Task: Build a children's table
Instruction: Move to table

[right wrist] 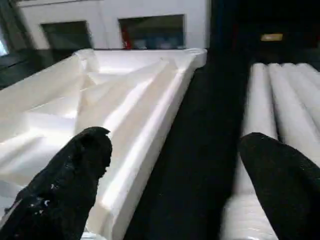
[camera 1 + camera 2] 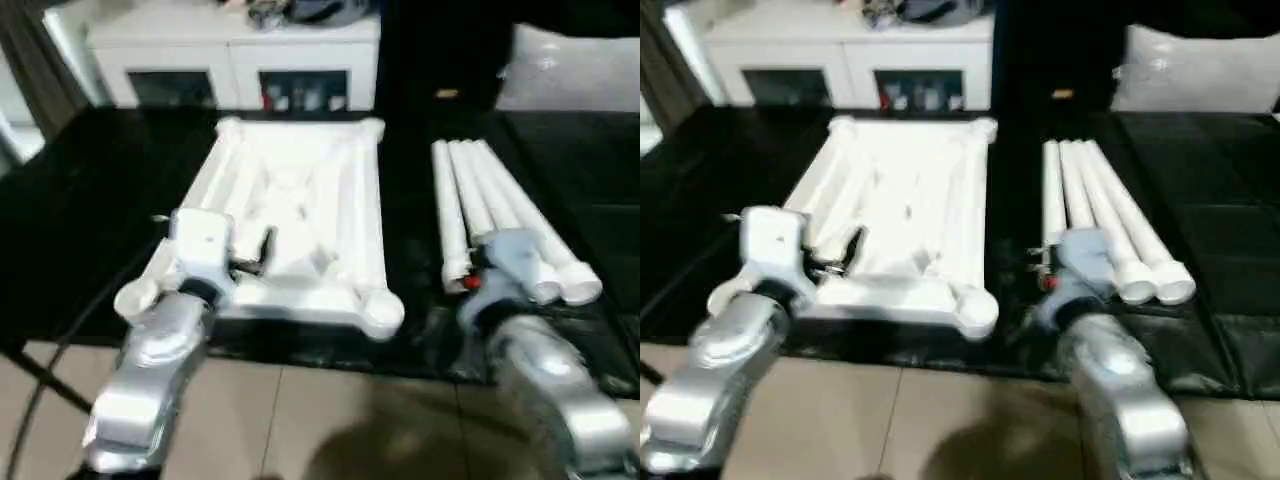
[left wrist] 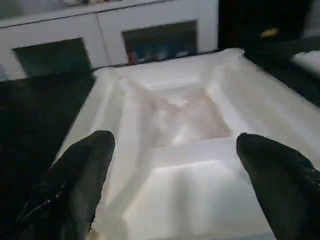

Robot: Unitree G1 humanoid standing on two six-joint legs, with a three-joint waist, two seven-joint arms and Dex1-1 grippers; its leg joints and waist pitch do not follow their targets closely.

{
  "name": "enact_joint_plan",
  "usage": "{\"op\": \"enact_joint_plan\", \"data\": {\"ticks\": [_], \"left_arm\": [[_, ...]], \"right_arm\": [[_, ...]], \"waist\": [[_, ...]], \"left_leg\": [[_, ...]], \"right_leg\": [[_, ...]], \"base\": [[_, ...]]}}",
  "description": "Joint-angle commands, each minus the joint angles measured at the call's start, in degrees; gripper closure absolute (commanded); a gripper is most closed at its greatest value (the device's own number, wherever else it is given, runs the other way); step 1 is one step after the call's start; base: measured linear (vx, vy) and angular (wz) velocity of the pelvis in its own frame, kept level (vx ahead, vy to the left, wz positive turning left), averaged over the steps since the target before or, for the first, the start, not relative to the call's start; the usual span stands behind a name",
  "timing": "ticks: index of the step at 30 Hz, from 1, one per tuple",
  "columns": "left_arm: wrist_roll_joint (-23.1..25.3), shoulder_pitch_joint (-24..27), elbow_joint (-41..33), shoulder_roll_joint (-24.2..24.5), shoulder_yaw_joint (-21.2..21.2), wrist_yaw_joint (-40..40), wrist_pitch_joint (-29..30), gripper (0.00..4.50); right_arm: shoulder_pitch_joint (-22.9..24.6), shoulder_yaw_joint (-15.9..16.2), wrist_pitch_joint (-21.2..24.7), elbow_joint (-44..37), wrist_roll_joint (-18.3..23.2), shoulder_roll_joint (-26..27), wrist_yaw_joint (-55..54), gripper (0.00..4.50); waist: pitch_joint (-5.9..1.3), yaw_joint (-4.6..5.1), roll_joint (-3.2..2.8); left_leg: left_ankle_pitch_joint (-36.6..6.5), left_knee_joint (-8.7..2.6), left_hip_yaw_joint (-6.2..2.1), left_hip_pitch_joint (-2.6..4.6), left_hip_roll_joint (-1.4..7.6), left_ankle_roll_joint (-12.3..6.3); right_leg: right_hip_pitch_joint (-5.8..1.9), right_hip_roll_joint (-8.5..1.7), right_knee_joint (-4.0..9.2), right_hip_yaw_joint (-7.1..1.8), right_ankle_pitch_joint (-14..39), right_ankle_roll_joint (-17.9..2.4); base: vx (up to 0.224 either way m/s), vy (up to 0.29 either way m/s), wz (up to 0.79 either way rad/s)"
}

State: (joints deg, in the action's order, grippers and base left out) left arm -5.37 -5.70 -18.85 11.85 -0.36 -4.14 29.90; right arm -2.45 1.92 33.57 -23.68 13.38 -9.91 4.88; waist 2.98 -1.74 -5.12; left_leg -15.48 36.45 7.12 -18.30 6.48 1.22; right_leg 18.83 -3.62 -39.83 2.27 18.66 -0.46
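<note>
Centrally, black gap (image 1: 200,150) between tabletop (image 1: 125,90) and legs (image 1: 280,115).

black worktable (image 2: 100,220), white cabinet (image 2: 235,60), tiled floor (image 2: 300,420)

This looks like a room in a home or a mock-up of one, used as a test space. A low white cabinet (image 2: 235,60) stands against the back wall, with dark glass-fronted doors (image 2: 300,88) showing small coloured items inside and clutter (image 2: 300,10) piled on its top. The floor (image 2: 300,420) is laid with large pale tiles. A desk (image 2: 90,200) draped in black cloth fills the middle, and a pale cushion-like shape (image 2: 575,65) lies at the far right.
</note>
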Motion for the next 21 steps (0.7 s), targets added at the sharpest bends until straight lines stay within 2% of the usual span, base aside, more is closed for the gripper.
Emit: {"op": "enact_joint_plan", "data": {"ticks": [1, 2, 3, 4, 5, 6, 7, 8, 9, 10, 11, 12, 13, 14, 15, 16, 17, 18, 19, 20, 21], "left_arm": [[-0.11, -1.14, 0.24, -0.63, -0.29, 0.04, -0.59, 0.03], [-0.33, -1.48, 0.32, -0.63, -0.1, -0.12, -0.49, 0.03], [-0.29, -1.76, 0.42, -0.53, -0.15, -0.26, -0.48, 0.03], [-0.24, -1.85, 0.43, -0.47, -0.21, -0.32, -0.48, 0.03], [0.06, -2.11, 0.66, -0.24, -0.44, -0.47, -0.65, 0.03], [0.31, -2.29, 0.89, -0.13, -0.6, -0.45, -0.76, 0.03], [0.33, -2.31, 0.92, -0.12, -0.61, -0.45, -0.77, 0.03], [0.72, -2.46, 1.1, -0.04, -0.82, -0.48, -0.94, 0.03], [0.75, -2.56, 1.07, -0.15, -1.03, -0.66, -0.94, 0.03], [0.91, -2.47, 1.0, -0.36, -1.21, -0.88, -1.02, 0.03], [0.94, -2.43, 0.99, -0.41, -1.25, -0.92, -1.07, 0.03], [0.97, -2.28, 0.99, -0.49, -1.3, -1.01, -1.22, 0.03], [1.14, -2.04, 1.2, -0.77, -1.37, -1.1, -1.52, 0.03], [1.22, -1.79, 1.1, -0.89, -1.47, -1.06, -1.59, 0.03], [1.22, -1.79, 1.1, -0.89, -1.47, -1.06, -1.59, 0.03], [1.2, -1.6, 1.0, -0.89, -1.6, -0.95, -1.63, 0.03], [1.31, -1.06, 0.51, -0.64, -2.01, -0.89, -1.64, 0.03], [1.32, -0.89, 0.31, -0.53, -2.13, -0.93, -1.65, 0.03], [1.35, -0.61, -0.02, -0.35, -2.31, -0.99, -1.7, 0.03], [1.27, -0.24, -0.57, -0.03, -2.35, -1.59, -2.04, 0.03], [1.26, -0.01, -0.87, 0.08, -2.31, -2.0, -2.28, 0.03]], "right_arm": [[-0.93, -2.76, 0.6, 0.46, -0.03, -0.38, -0.81, 0.0], [-1.53, -2.85, 0.73, 0.5, 0.09, -0.49, -0.55, 0.0], [-1.95, -2.72, 0.47, 0.61, -0.04, -0.77, -0.13, 0.0], [-2.08, -2.63, 0.33, 0.64, -0.12, -0.91, 0.06, 0.0], [-2.36, -2.46, -0.12, 0.95, -0.22, -1.05, 0.58, 0.0], [-2.57, -2.39, -0.44, 1.42, -0.39, -0.95, 0.7, 0.0], [-2.59, -2.39, -0.47, 1.47, -0.4, -0.94, 0.71, 0.0], [-2.79, -2.5, -0.64, 1.98, -0.38, -0.51, 0.44, 0.0], [-3.04, -2.58, -0.78, 2.17, -0.27, -0.03, 0.0, 0.0], [-3.15, -2.35, -0.89, 2.07, -0.32, 0.51, -0.41, 0.0], [-3.15, -2.25, -0.92, 2.02, -0.37, 0.61, -0.47, 0.0], [-3.07, -1.97, -0.95, 1.88, -0.54, 0.7, -0.49, 0.0], [-2.93, -1.55, -0.91, 1.65, -0.87, 0.65, -0.34, 0.0], [-2.94, -1.54, -0.67, 1.63, -0.77, 0.66, -0.21, 0.0], [-2.94, -1.54, -0.67, 1.63, -0.77, 0.66, -0.21, 0.0], [-2.94, -1.61, -0.52, 1.67, -0.67, 0.66, -0.06, 0.0], [-2.85, -2.02, -0.89, 2.13, -0.63, 0.27, 0.45, 0.0], [-2.8, -2.13, -1.09, 2.24, -0.63, 0.13, 0.64, 0.0], [-2.69, -2.29, -1.46, 2.38, -0.67, -0.1, 0.94, 0.0], [-2.69, -2.41, -1.54, 2.61, -0.68, -0.32, 1.54, 0.0], [-2.64, -2.41, -1.56, 2.68, -0.68, -0.42, 1.82, 0.0]], "waist": [[-1.57, 1.14, 1.31], [-2.01, 0.32, 2.46], [-3.39, -1.06, 4.23], [-3.78, -1.75, 3.58], [-3.7, -2.0, 3.73], [-3.14, -1.96, 2.81], [-3.13, -1.92, 1.85], [-3.25, -1.59, 0.02], [-3.25, -1.38, -1.4], [-3.94, 0.9, -2.99], [-4.7, 2.26, -2.48], [-4.73, 2.49, -1.6], [-4.53, 2.07, -1.23], [-4.74, 1.96, -0.4], [-4.73, 1.52, 0.88], [-3.47, 0.2, 3.51], [-3.52, -2.99, 4.14], [-3.42, -3.8, 4.58], [-3.01, -4.14, 4.85], [-3.21, -3.21, 3.47], [-3.52, -3.07, 2.84]], "left_leg": [[-20.83, -10.33, -7.05, 2.62, 9.47, -6.02], [-19.44, -6.21, -2.24, -0.5, 3.06, -7.99], [-9.2, 1.71, -0.65, -4.05, -0.74, -8.74], [-3.66, 3.79, -1.69, -6.58, 0.13, -8.92], [3.11, 4.3, -2.32, -8.51, 0.05, -7.87], [7.15, 2.26, -2.28, -8.08, 0.53, -6.37], [9.26, 0.35, -2.28, -7.45, 1.13, -6.37], [9.72, -3.17, -2.08, -5.54, 2.62, -7.0], [4.58, -5.29, -3.51, -3.48, 4.34, -7.05], [-3.07, -6.23, -7.86, 2.64, 8.57, -12.17], [0.94, -6.1, -10.94, 5.47, 10.32, -19.86], [9.17, -5.41, -11.34, 5.35, 11.13, -26.21], [12.68, -5.11, -10.79, 4.93, 10.98, -27.77], [15.54, -4.51, -6.48, 5.37, 11.93, -24.62], [13.13, -4.73, -4.99, 4.46, 11.17, -22.05], [-1.51, -3.9, 0.15, 0.17, 5.23, -14.81], [-8.49, 3.2, 1.42, -3.19, -1.14, -6.87], [-1.32, 4.25, -1.75, -6.99, 0.27, -3.77], [2.93, 2.98, -2.45, -7.42, 0.37, -3.8], [8.11, -0.69, -2.79, -5.8, 1.6, -2.0], [9.94, -2.36, -2.53, -5.11, 1.96, -2.13]], "right_leg": [[1.77, -2.55, 1.31, -0.23, -3.99, 3.02], [-1.56, -5.12, 8.75, -2.95, -1.27, 2.04], [-6.82, -9.57, 11.24, -8.73, 6.9, -1.59], [-9.07, -11.5, 11.04, -9.42, 6.91, -3.72], [-8.65, -9.58, 10.18, -7.31, 0.95, -4.44], [-7.22, -7.42, 10.62, -4.58, 0.32, -7.9], [-6.54, -6.15, 10.78, -3.13, 1.68, -9.37], [-5.61, -3.61, 10.97, -0.54, 5.94, -9.12], [-4.26, -1.59, 9.92, 0.66, 7.85, -6.86], [0.28, 0.45, 4.47, 1.37, 7.95, -5.38], [3.21, 0.04, 0.49, 0.94, 4.39, -2.92], [4.97, -1.11, -1.24, 0.05, 1.72, 1.7], [5.68, -1.6, -1.52, -0.41, 0.39, 3.48], [7.39, -3.01, -0.52, -1.77, -3.03, 4.63], [6.61, -3.32, 0.2, -1.95, -5.69, 3.8], [3.52, -3.42, 6.75, -3.88, -6.19, 0.02], [-2.52, -7.34, 10.73, -12.47, 6.07, -5.63], [-5.34, -8.49, 9.39, -12.12, 5.24, -8.22], [-4.51, -8.3, 8.7, -8.88, 0.84, -6.27], [-2.35, -5.98, 8.11, -6.05, -4.05, -5.54], [-1.82, -4.56, 7.89, -5.04, -5.69, -5.37]], "base": [[0.061, -0.007, -0.56], [0.045, -0.058, -0.16], [0.045, -0.058, -0.16], [0.082, -0.059, 0.04], [0.103, -0.037, -0.13], [0.103, -0.037, -0.13], [0.101, -0.017, -0.05], [0.131, 0.042, -0.03], [0.131, 0.042, -0.03], [0.167, 0.06, 0.01], [0.154, 0.046, 0.07], [0.154, 0.046, 0.07], [0.1, 0.025, 0.1], [0.071, -0.021, -0.06], [0.071, -0.021, -0.06], [0.066, -0.073, -0.38], [0.068, -0.09, -0.56], [0.068, -0.09, -0.56], [0.057, -0.076, -0.44], [0.036, -0.063, -0.15], [0.036, -0.063, -0.15]]}}
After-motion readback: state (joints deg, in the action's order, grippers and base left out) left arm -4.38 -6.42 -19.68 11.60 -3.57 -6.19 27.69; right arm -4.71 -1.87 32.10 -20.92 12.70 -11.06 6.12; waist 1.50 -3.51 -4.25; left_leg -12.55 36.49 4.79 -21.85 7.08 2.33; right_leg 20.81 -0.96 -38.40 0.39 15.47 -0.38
